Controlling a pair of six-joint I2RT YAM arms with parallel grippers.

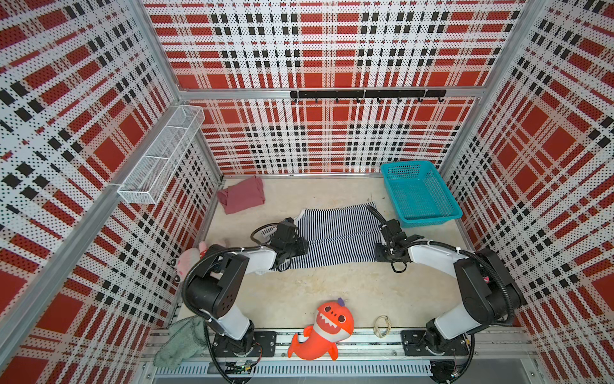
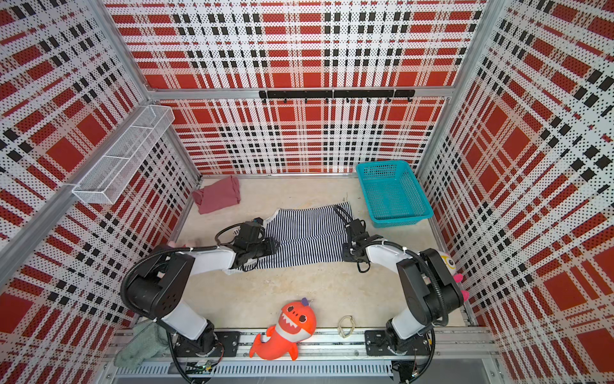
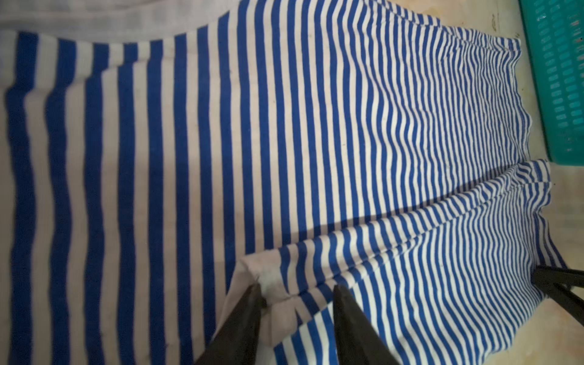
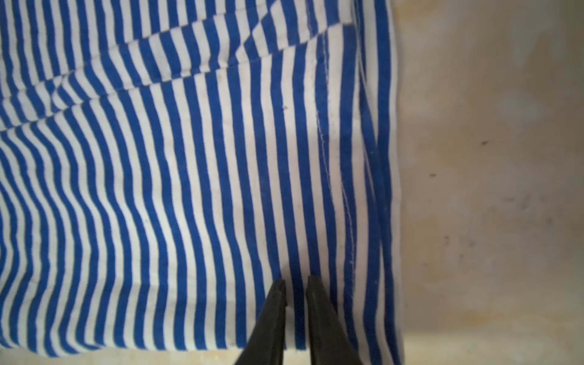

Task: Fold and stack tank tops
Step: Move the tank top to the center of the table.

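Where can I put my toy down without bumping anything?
Bare table between the striped tank top and the orange shark, and along the back between the pink tank top and the teal basket. Crowded around the left end effector and right end effector.

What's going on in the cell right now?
Both arms are working the striped tank top, spread across the middle of the table. The left gripper has its jaws apart around a bunched bit of white hem at one end; whether it is clamped is unclear. The right gripper looks pinched shut on the fabric at the opposite end. The maroon tank top lies roughly folded in a far corner, apart, so nothing is stacked yet.
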